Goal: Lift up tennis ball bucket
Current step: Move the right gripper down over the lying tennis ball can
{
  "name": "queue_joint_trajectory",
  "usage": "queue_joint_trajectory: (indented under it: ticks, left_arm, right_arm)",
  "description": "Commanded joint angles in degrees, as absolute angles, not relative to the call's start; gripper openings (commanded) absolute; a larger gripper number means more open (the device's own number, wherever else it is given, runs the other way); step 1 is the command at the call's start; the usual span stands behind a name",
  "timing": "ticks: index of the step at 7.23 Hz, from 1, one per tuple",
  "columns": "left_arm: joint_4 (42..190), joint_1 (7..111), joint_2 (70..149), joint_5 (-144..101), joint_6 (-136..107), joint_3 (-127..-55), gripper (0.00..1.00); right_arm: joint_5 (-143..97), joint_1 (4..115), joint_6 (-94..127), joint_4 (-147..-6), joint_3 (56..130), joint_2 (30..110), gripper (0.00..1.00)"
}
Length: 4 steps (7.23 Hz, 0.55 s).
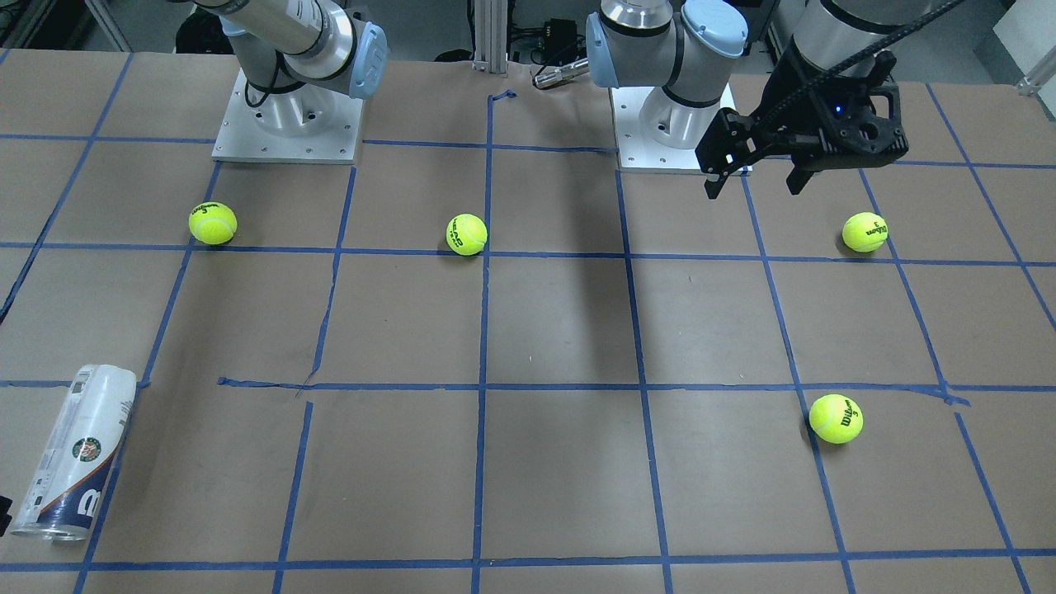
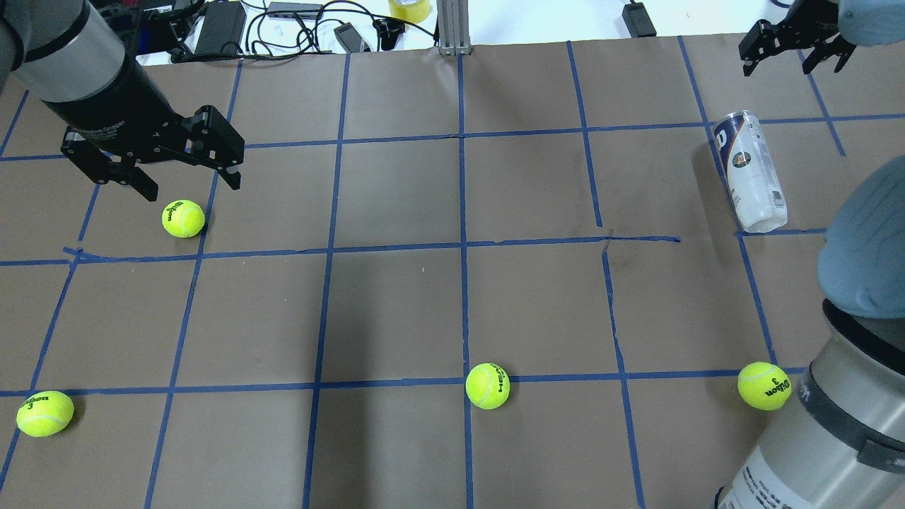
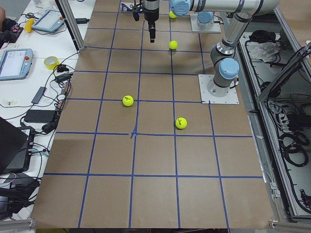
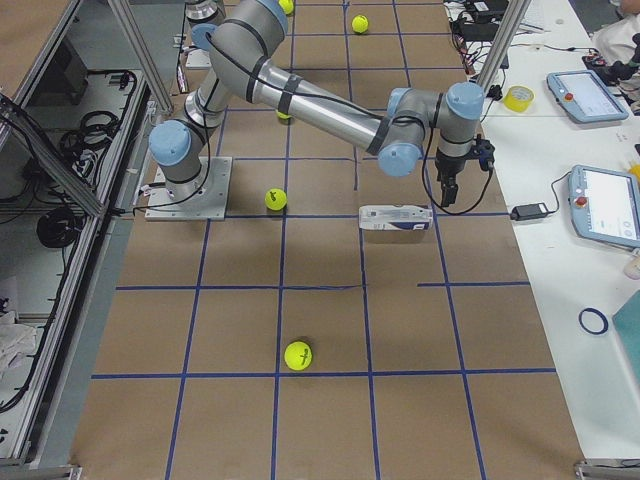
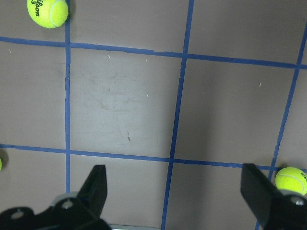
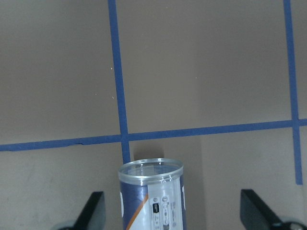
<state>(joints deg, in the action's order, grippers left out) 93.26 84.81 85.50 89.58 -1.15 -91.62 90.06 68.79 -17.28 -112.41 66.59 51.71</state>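
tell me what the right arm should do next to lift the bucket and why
Probably slide the right gripper back along the tennis ball bucket until it is over the middle. The bucket lies on its side, ungripped. The open gripper hovers past its navy end, and the right wrist view shows only that end, at the bottom edge.

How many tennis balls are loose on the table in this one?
5, all on the table, overhead view: far-left ball, near-left ball, near-centre ball, near-right ball, plus one outside that view. The tennis ball bucket looks empty, though its label could hide one.
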Motion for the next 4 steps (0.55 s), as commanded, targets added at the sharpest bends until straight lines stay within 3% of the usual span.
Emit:
queue_joint_trajectory:
  ticks: [1,4]
  left_arm:
    - [93.25,84.81,85.43,89.3,-1.14,-91.67,1.0]
    - [93.25,84.99,85.43,89.47,-1.41,-91.67,1.0]
  right_arm:
    - [89.12,67.94,-17.49,-112.15,66.18,47.12,1.0]
    - [87.8,68.03,-17.66,-108.2,66.09,45.45,1.0]
